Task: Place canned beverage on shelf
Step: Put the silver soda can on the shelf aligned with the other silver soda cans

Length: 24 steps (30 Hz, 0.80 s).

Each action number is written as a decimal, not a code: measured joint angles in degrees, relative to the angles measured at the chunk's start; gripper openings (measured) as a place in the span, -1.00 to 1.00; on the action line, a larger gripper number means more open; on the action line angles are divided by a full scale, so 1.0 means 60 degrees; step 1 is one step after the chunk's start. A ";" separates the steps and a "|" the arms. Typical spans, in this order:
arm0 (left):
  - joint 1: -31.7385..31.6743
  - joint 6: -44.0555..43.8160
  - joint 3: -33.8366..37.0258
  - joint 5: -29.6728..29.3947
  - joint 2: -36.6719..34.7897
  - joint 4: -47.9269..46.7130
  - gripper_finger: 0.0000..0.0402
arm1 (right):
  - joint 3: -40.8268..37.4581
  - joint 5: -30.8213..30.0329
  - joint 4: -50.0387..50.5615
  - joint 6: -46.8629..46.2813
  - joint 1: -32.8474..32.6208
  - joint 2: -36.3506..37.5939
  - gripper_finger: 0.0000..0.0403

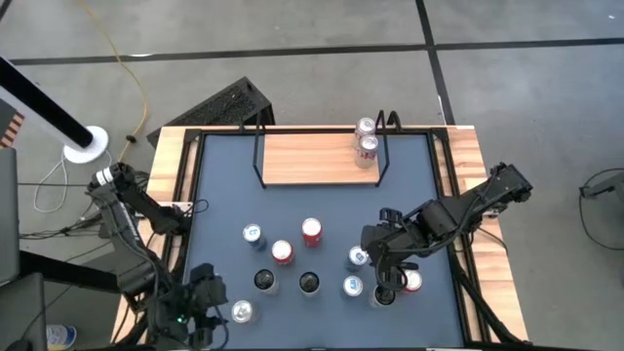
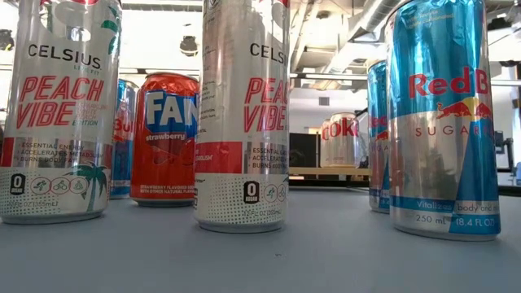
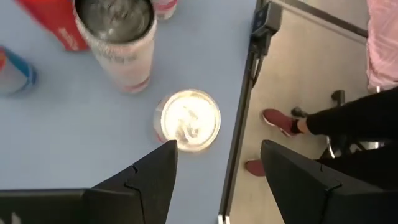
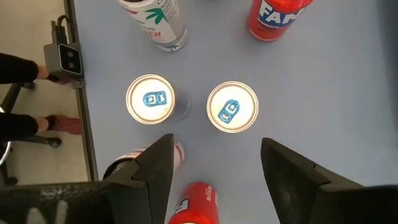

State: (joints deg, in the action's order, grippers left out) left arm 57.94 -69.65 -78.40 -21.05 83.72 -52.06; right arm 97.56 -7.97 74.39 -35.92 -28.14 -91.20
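The shelf (image 1: 317, 156), a light-wood board in a black wire frame, stands at the table's far side with two cans (image 1: 368, 138) upright at its right end. Several more cans stand on the dark table top. My left gripper (image 1: 207, 304) hovers open at the near left corner, just short of a silver-topped can (image 3: 188, 119) by the table's edge. My right gripper (image 1: 388, 271) hangs open above the near right cluster. Two blue-tabbed cans (image 4: 151, 99) (image 4: 232, 107) stand ahead of it, and a red can (image 4: 196, 202) stands below between its fingers.
Tall Celsius cans (image 2: 242, 114), a red Fanta can (image 2: 165, 138) and Red Bull cans (image 2: 444, 122) crowd the table's near half. The strip between them and the shelf is bare. A person's legs and red shoes (image 3: 277, 119) show beside the table's edge.
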 joint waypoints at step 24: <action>0.1119 -0.1735 0.0516 -0.2747 -0.0768 -0.1938 0.11 | -0.0007 -0.0953 -0.0729 -0.0461 -0.0062 0.0000 0.12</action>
State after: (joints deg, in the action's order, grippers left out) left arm 64.65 -80.05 -75.31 -37.54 79.11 -63.69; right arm 97.51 -13.69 70.02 -38.69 -28.51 -91.20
